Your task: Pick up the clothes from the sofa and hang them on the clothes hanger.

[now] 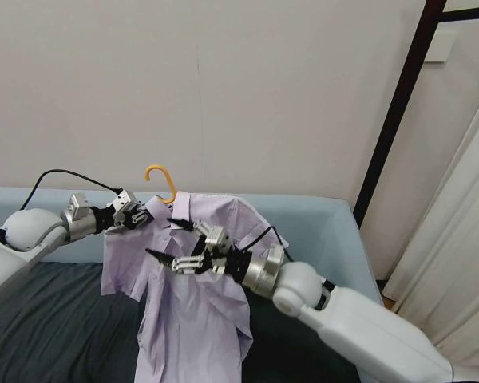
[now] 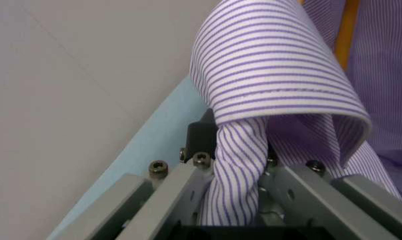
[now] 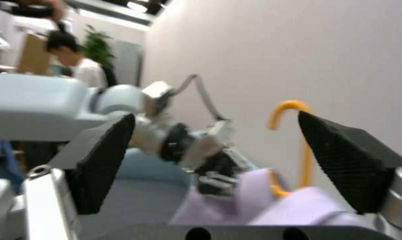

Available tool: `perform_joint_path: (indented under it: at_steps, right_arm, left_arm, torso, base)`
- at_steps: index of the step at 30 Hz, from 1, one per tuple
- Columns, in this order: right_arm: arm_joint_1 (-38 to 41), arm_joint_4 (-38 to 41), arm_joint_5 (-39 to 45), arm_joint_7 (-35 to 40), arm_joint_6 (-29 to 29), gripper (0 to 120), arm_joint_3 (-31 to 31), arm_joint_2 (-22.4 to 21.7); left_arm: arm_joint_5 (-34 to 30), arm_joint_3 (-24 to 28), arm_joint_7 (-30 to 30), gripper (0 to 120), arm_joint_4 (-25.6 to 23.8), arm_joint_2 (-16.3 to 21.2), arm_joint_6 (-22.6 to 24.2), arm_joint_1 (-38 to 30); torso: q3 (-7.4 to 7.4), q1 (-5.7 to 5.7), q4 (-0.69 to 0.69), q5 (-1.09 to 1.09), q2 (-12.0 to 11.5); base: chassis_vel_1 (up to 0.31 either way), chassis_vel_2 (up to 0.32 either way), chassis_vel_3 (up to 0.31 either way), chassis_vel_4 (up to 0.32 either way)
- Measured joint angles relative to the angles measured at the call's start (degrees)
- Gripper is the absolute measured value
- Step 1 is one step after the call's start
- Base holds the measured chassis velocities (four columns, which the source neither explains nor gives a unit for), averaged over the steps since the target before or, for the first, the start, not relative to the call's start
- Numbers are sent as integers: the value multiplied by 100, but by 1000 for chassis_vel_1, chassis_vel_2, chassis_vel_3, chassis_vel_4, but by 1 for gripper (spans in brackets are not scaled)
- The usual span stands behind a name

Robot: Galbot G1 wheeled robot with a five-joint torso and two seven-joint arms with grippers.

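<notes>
The shirt [image 1: 195, 319], pale lilac with fine stripes, is held up in front of the light blue sofa [image 1: 319, 215] and hangs down over the dark seat cushion [image 1: 48, 319]. It sits on a yellow hanger [image 1: 161, 179], whose hook rises above the collar against the wall [image 1: 239, 80].

The left tool [image 1: 136, 214] reaches in from the left at the shirt's shoulder, just below the hook. It is closed on the cloth: in the left wrist view a fold of striped fabric runs down between its grey fingers [image 2: 161, 200], with the collar curling over just above them.

The right tool [image 1: 164, 238] hovers in front of the shirt's chest, below the collar, and points towards the left tool. Its jaws stand wide apart with nothing between them. In the right wrist view its two black pads [image 3: 104, 160] frame the hook, the left tool and the top of the shirt
</notes>
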Motion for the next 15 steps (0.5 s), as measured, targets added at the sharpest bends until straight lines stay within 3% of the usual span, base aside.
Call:
perform_joint_path:
  at_steps: [3, 6, 9, 13, 15]
  right_arm:
    - [355, 52, 474, 360, -998, 100, 231, -202]
    - [492, -81, 604, 296, -1316, 100, 277, -338]
    - [587, -349, 644, -81, -1634, 100, 285, -479]
    - [800, -1049, 332, -1285, -2032, 100, 142, -552]
    - [836, -1127, 276, -1425, -2072, 100, 114, -545]
  left_arm:
    - [25, -93, 171, 1, -62, 16, -157, 126]
    - [42, -177, 245, 1, -104, 16, -224, 262]
    - [130, -279, 379, 1, -119, 2, -324, 429]
    - [364, -335, 702, 1, -119, -78, -495, 544]
    - [395, -335, 732, 1, -119, -92, -514, 547]
  torso:
    - [0, 0, -2, 0, 0]
    - [0, 0, -2, 0, 0]
    - [0, 0, -1, 0, 0]
    - [0, 0, -2, 1, 0]
    - [0, 0, -2, 1, 0]
  base:
    - [0, 0, 0, 0]
    - [0, 0, 0, 0]
    - [0, 0, 0, 0]
    - [0, 0, 0, 0]
    - [0, 0, 0, 0]
